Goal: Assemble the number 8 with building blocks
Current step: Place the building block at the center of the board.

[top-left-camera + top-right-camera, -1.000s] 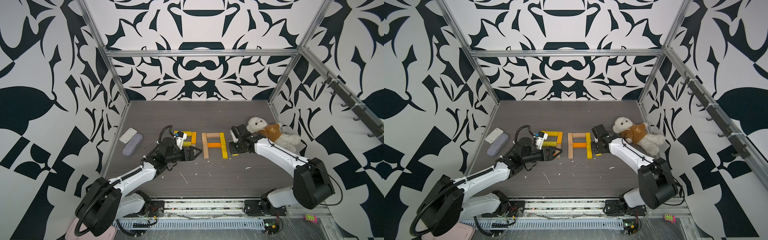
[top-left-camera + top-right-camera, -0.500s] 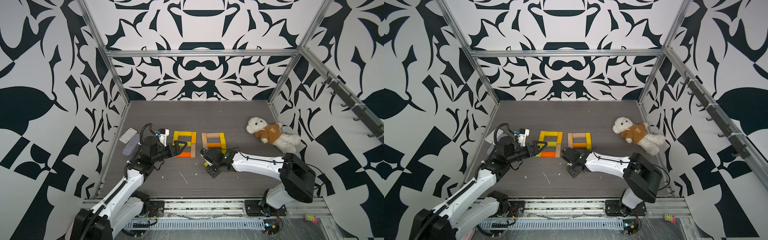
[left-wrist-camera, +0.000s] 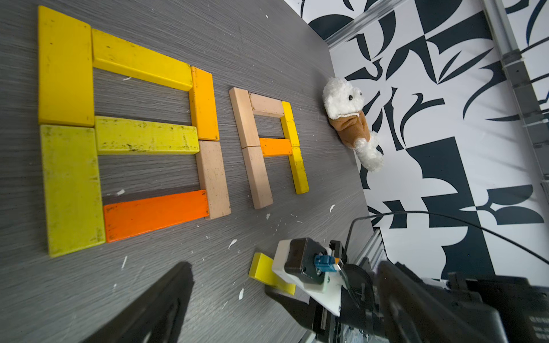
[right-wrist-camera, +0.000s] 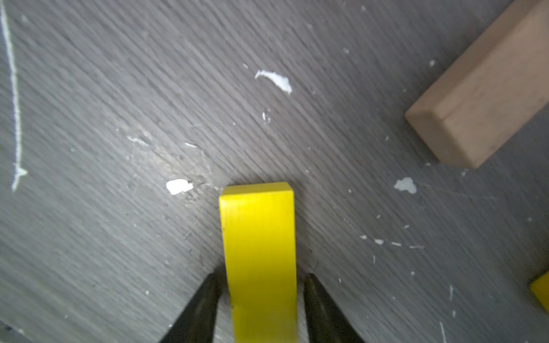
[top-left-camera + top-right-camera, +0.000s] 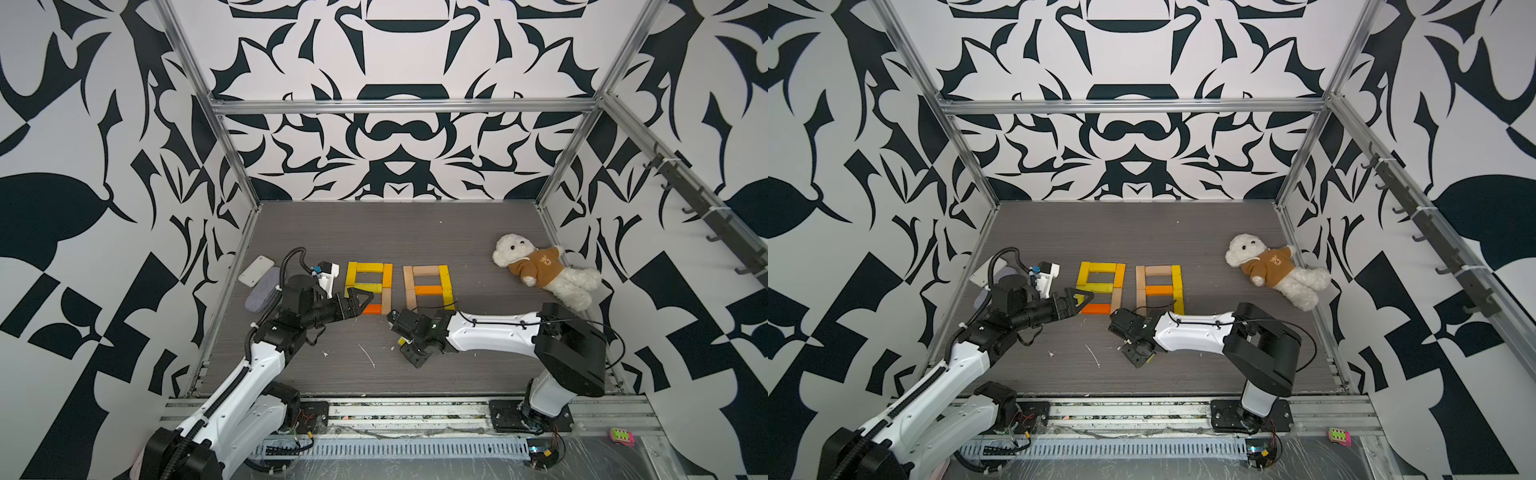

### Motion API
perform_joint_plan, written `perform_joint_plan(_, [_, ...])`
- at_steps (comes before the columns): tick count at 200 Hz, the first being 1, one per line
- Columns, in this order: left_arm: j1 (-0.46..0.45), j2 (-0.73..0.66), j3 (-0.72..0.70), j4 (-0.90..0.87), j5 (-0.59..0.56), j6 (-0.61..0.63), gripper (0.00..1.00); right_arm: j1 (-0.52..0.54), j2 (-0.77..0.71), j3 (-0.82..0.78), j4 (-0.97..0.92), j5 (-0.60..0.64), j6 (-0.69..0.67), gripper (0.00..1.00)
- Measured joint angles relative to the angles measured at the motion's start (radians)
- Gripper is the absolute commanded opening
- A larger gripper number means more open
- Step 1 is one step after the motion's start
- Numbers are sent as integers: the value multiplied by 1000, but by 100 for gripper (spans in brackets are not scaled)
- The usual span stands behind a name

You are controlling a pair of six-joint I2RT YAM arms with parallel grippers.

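Right gripper (image 4: 263,279) straddles a yellow block (image 4: 258,234) — jaws just off its sides; tan block (image 4: 481,98) lies ahead of it. Left gripper (image 5: 360,302) gapes wide.

Counter (image 5: 395,232): far half open; middle taken by blocks (image 5: 368,286), right edge by stuffed bear (image 5: 540,270), left edge by cases (image 5: 262,291).

Grey tabletop (image 5: 415,232): 2 figures of building blocks lie side by side, apart. The left figure (image 5: 368,286) is yellow, orange and tan. The left gripper (image 5: 360,300), jaws spread, covers its near left corner. The right figure (image 5: 428,289) is open at its near end. The right gripper (image 5: 409,348) sits low before it, a yellow block (image 5: 401,341) at its side; grip not discernible. Teddy bear (image 5: 540,270) right; white case (image 5: 256,270), grey case (image 5: 262,289) left.
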Motion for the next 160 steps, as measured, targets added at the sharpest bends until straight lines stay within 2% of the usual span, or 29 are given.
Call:
perform_joint_plan(19, [-12, 21, 26, -21, 13, 39, 99, 1, -63, -69, 2, 15, 55, 66])
perform_joint_plan(48, [-80, 32, 53, -52, -4, 117, 99, 1, -160, -166, -10, 59, 146, 66])
perform_joint_plan(76, [-195, 91, 117, -97, -64, 228, 99, 0, -218, -223, -13, 132, 240, 65])
perform_joint_plan(98, [-312, 182, 199, -156, -138, 325, 99, -6, -259, -265, -9, 180, 307, 65])
perform_joint_plan(122, [-394, 280, 259, -195, -198, 412, 100, -14, -327, -318, 3, 210, 362, 66])
perform_joint_plan(160, [-504, 397, 315, -281, -274, 567, 100, -19, -563, -404, 16, 225, 407, 70])
